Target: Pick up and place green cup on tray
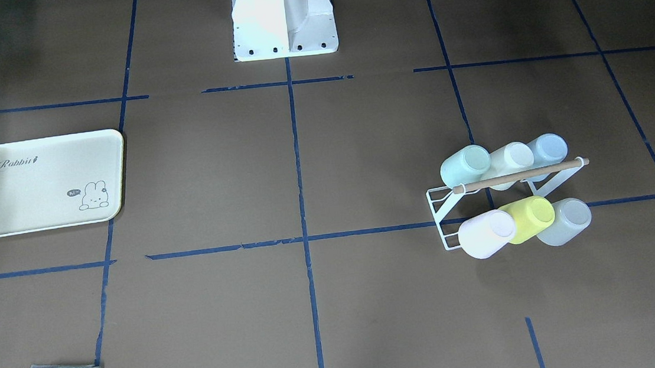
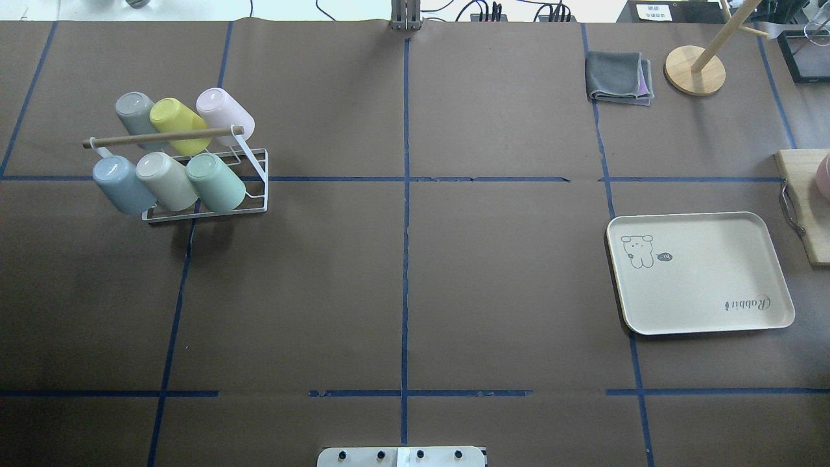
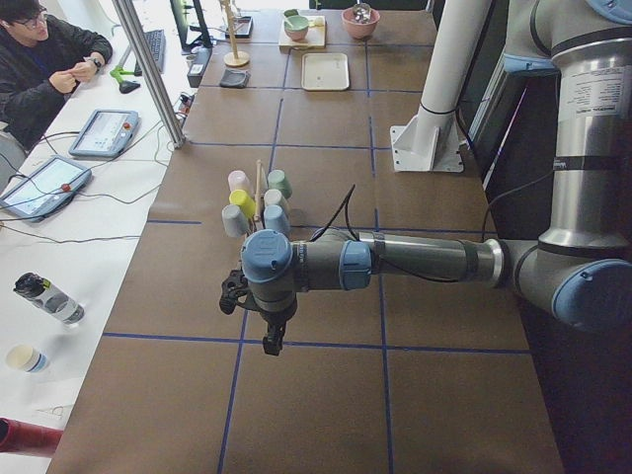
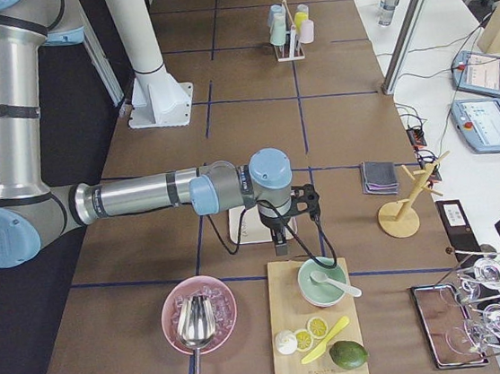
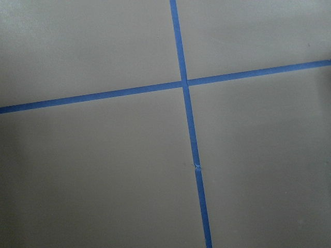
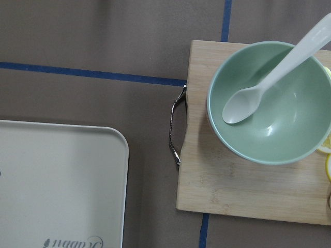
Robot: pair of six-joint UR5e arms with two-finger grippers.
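Note:
The green cup (image 2: 215,181) lies tilted on a white wire rack (image 2: 259,194), at the end of the row nearer the robot, beside a cream cup and a pale blue cup; it also shows at the rack's left end (image 1: 465,166). The cream tray (image 2: 700,272) lies flat at the table's other side with nothing on it, also in the front view (image 1: 43,185). My left gripper (image 3: 271,344) hangs over bare table short of the rack; I cannot tell whether it is open or shut. My right gripper (image 4: 281,248) hovers at the tray's edge by a wooden board; its state is likewise unclear.
A yellow cup (image 2: 178,117) and others fill the rack's far row. The wooden board (image 6: 248,191) with a green bowl (image 6: 269,103) and spoon lies beside the tray (image 6: 62,181). A grey cloth (image 2: 619,78) and a wooden stand (image 2: 695,70) sit far right. A person (image 3: 44,59) sits at a side desk.

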